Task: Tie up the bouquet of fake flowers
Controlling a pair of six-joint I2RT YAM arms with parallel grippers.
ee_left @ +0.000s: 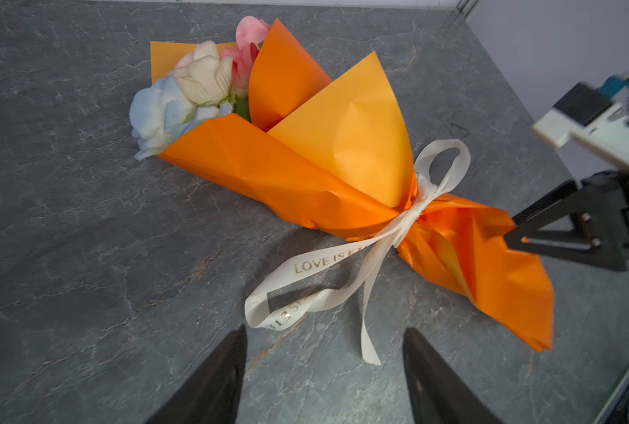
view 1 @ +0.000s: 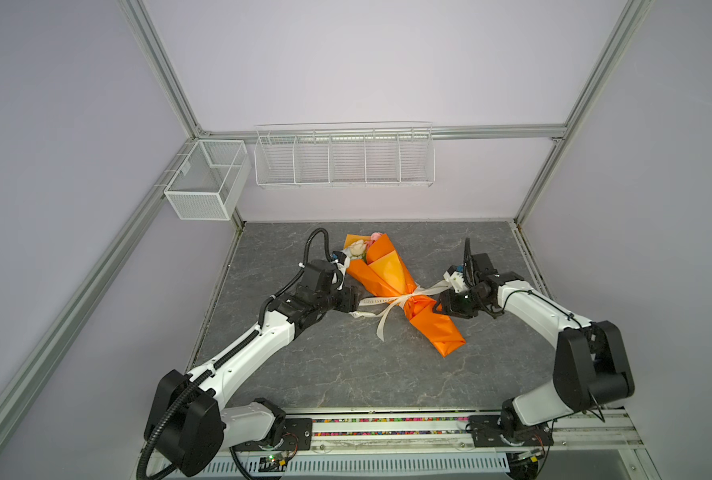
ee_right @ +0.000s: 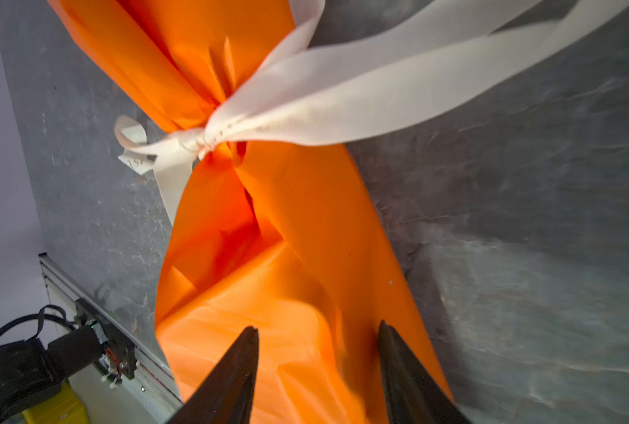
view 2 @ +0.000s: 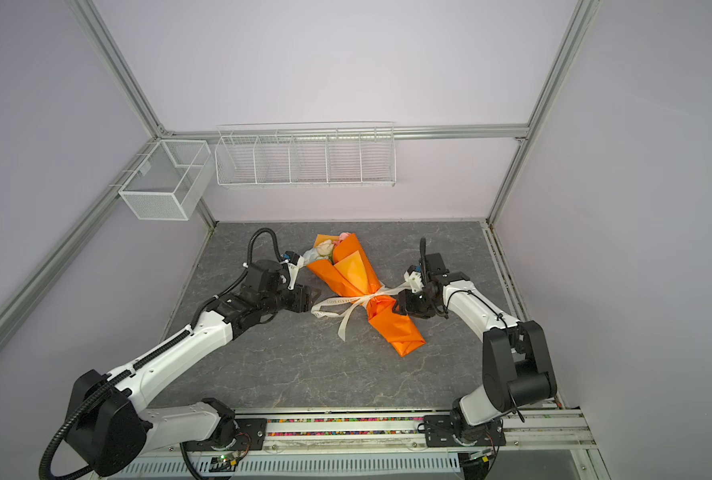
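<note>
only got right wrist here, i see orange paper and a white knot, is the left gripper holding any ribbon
Observer: No. The left gripper is open and grips nothing; the ribbon lies loose on the table in front of it.
Operator: is it a proper bow or just a knot
Observer: A bow around the narrow waist of the bouquet: a lettered loop toward the left gripper, a second loop on the opposite side, and a loose tail.
</note>
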